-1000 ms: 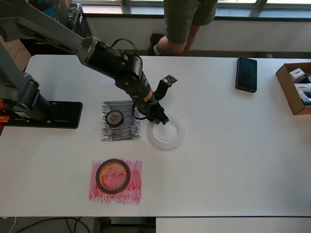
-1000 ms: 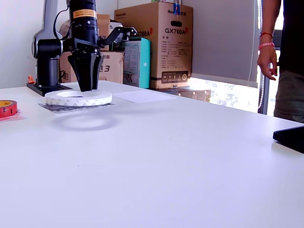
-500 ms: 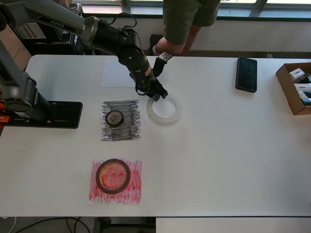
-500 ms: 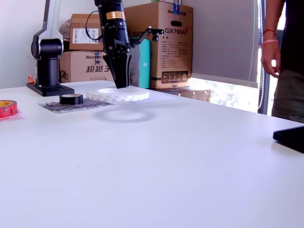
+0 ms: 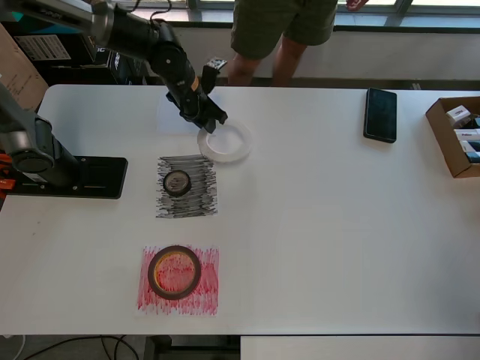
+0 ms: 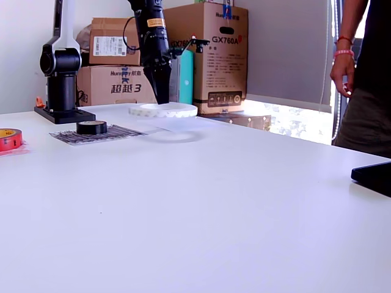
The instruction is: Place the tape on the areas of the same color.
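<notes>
My gripper [image 5: 211,124] pinches the white ring [image 5: 225,143], held clear of the table beside the white sheet [image 5: 174,115]; my arm hides part of that sheet.

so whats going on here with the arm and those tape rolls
The arm's gripper is shut on the rim of the white ring and holds it clear of the table, beside the plain white sheet and partly over its corner. The black roll sits on the black-scribbled sheet and the red roll on the red-scribbled sheet. A person stands at the table's far edge, touching nothing.
</notes>
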Available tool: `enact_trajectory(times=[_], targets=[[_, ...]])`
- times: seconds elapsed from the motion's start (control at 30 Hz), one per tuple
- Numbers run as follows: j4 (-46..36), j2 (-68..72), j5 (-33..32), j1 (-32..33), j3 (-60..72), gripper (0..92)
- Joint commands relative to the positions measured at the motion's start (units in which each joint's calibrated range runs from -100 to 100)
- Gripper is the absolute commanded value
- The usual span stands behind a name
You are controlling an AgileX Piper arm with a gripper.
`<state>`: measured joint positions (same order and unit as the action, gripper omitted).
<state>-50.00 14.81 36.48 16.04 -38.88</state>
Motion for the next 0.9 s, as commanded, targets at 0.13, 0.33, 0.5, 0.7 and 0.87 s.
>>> enact_trajectory(times=[0.13,0.33,0.5,0.7,0.87], targets=[[-0.62,-7.23,-3.66,5.6,-1.69,11.2],[-0.62,-7.33,-5.46,8.99,-3.6,11.2],[-0.36,-7.33,-6.36,11.28,-8.42,11.2],[0.23,-6.95,-6.36,12.86,-12.78,11.2],[0.23,-6.58,-6.36,14.2,-12.78,11.2]])
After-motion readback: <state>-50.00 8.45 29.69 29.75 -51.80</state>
